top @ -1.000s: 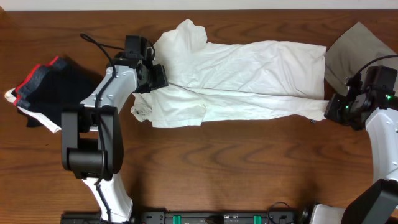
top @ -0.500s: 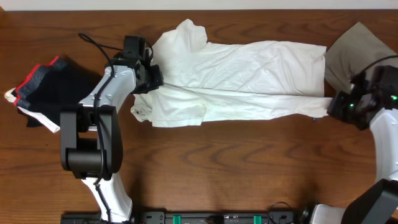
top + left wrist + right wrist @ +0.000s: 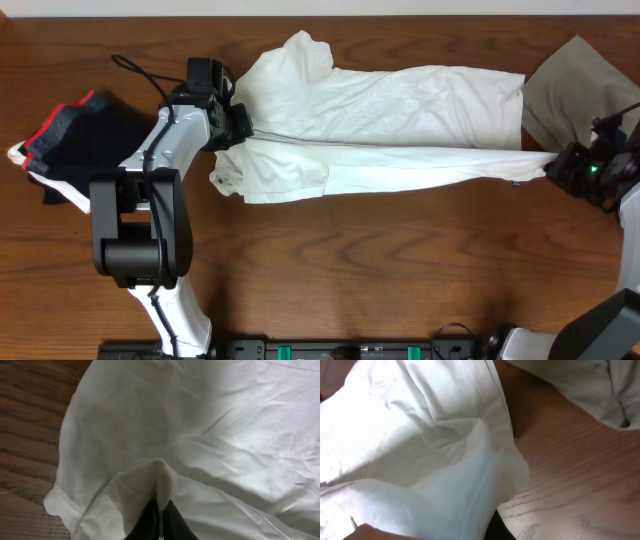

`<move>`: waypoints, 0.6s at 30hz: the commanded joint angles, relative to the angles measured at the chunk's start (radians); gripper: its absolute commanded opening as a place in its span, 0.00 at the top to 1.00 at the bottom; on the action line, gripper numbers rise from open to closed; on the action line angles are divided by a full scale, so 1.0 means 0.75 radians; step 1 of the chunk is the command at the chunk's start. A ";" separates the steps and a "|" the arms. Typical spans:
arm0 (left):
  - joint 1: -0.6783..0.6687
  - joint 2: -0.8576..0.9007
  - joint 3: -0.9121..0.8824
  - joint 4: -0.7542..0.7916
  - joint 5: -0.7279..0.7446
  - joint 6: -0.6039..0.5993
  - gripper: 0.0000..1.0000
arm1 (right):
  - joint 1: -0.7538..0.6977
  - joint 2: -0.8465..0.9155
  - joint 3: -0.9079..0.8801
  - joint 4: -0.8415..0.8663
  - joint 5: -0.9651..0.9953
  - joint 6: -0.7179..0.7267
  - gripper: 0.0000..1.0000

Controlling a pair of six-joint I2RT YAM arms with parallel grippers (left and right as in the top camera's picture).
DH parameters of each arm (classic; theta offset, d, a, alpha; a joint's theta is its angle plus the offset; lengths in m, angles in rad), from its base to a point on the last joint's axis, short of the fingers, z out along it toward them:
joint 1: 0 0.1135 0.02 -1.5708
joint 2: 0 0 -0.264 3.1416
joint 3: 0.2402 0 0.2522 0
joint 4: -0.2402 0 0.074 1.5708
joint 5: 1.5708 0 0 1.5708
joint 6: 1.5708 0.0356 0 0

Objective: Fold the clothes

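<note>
A large white wrinkly T-shirt (image 3: 390, 120) lies spread across the wooden table (image 3: 350, 260), folded lengthwise, no print showing. My left gripper (image 3: 243, 128) is shut on a pinch of the shirt's cloth (image 3: 160, 472) near its left, collar end; its dark fingertips (image 3: 150, 520) stand closed together under the fold. My right gripper (image 3: 558, 165) is shut on the shirt's lower right corner (image 3: 470, 480), pulled out to the right into a thin stretched point. Only one dark finger (image 3: 497, 530) shows beneath the cloth there.
A dark garment with red and white trim (image 3: 70, 145) lies heaped at the left edge. A grey-brown cloth (image 3: 575, 85) lies at the upper right, also in the right wrist view (image 3: 590, 385). Bare wood shows along the front.
My right gripper moved right, drawing the shirt's lower right corner out taut. My left gripper shifted slightly left and closed on its pinch of cloth.
</note>
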 commanded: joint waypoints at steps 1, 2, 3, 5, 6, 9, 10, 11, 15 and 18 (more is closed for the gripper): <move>0.007 0.003 -0.008 -0.009 -0.030 0.001 0.94 | -0.015 0.001 0.028 -0.039 -0.023 0.001 0.99; 0.007 0.003 -0.008 -0.009 -0.030 0.001 0.94 | -0.015 0.001 0.028 -0.049 -0.022 0.001 0.99; 0.007 0.003 -0.008 -0.009 -0.030 0.001 0.94 | -0.015 0.001 0.028 -0.061 -0.022 0.001 0.99; 0.007 0.003 -0.008 -0.011 -0.030 0.001 0.94 | -0.015 0.001 0.028 -0.087 -0.022 -0.003 0.98; 0.007 0.003 -0.008 -0.012 -0.030 0.001 0.94 | -0.015 0.001 0.028 -0.102 -0.022 -0.004 0.97; 0.007 0.003 -0.008 -0.013 -0.030 0.001 0.94 | -0.015 0.001 0.028 -0.133 0.008 -0.004 0.96; 0.007 0.003 -0.008 -0.013 -0.029 0.001 0.94 | -0.015 0.001 0.028 -0.139 0.017 -0.004 0.96; 0.007 0.003 -0.008 -0.013 -0.030 0.001 0.94 | -0.015 0.001 0.028 -0.146 0.028 -0.004 0.96; 0.007 0.003 -0.008 -0.018 -0.030 0.001 0.94 | -0.015 0.001 0.028 -0.173 0.034 -0.014 0.92; 0.007 0.003 -0.008 -0.018 -0.030 0.001 0.94 | -0.015 0.001 0.028 -0.174 0.033 -0.014 0.92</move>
